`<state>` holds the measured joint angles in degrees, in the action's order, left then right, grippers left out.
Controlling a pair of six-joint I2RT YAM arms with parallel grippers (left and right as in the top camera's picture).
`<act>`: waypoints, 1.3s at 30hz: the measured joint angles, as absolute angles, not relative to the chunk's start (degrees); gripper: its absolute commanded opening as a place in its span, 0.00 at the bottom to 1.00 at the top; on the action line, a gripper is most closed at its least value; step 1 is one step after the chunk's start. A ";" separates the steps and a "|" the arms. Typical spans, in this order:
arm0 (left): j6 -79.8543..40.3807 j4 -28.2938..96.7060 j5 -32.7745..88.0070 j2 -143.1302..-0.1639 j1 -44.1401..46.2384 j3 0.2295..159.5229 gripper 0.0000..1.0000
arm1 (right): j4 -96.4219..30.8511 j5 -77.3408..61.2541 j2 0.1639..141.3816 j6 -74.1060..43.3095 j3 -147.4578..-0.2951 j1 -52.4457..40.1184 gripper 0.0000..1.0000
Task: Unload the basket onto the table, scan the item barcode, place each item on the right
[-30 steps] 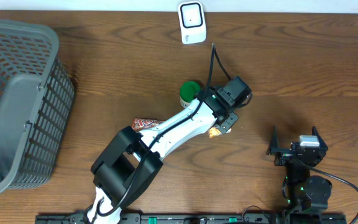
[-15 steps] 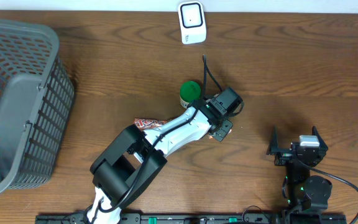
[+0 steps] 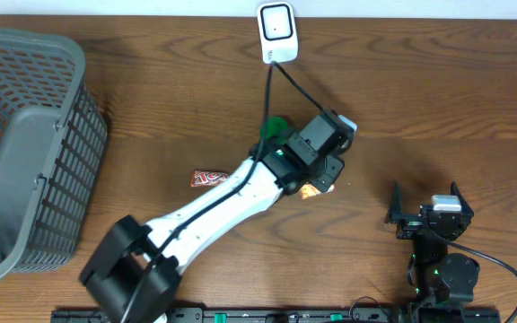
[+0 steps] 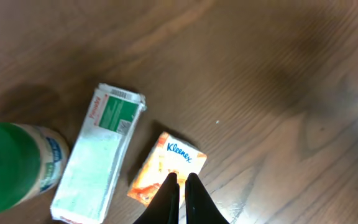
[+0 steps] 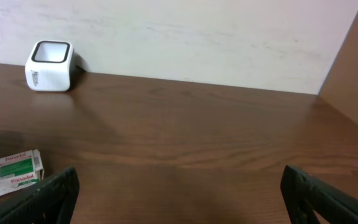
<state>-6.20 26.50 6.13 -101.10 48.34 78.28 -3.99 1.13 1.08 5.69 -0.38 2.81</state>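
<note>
Left tool (image 4: 180, 178) pinched closed over Kleenex pack (image 4: 166, 158), right tool (image 5: 179, 193) spread wide

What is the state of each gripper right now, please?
Left gripper: closed, holding nothing, tips over the Kleenex pack.
Right gripper: open, empty.

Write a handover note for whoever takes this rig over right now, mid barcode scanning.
Left gripper: shut, empty, over the tissue pack.
Right gripper: open, empty, parked at the table's near side.
Scanner sits at the far edge. Medicine box, green-capped bottle and candy bar lie mid-table.
Done: no item is held or at the scanner.
Left: grasp an item and show its barcode to the scanner.
</note>
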 measured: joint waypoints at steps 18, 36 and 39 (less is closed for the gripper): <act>-1.83 25.39 -2.61 -81.28 35.38 79.13 0.08 | -3.99 1.13 1.08 5.72 -0.38 2.81 0.99; 7.90 28.49 1.98 -69.32 -11.64 90.91 0.07 | -3.99 1.13 1.08 5.72 -0.38 2.81 0.99; 9.21 30.13 4.21 -63.99 -12.29 90.91 0.08 | -3.99 1.13 1.08 5.72 -0.38 2.81 0.99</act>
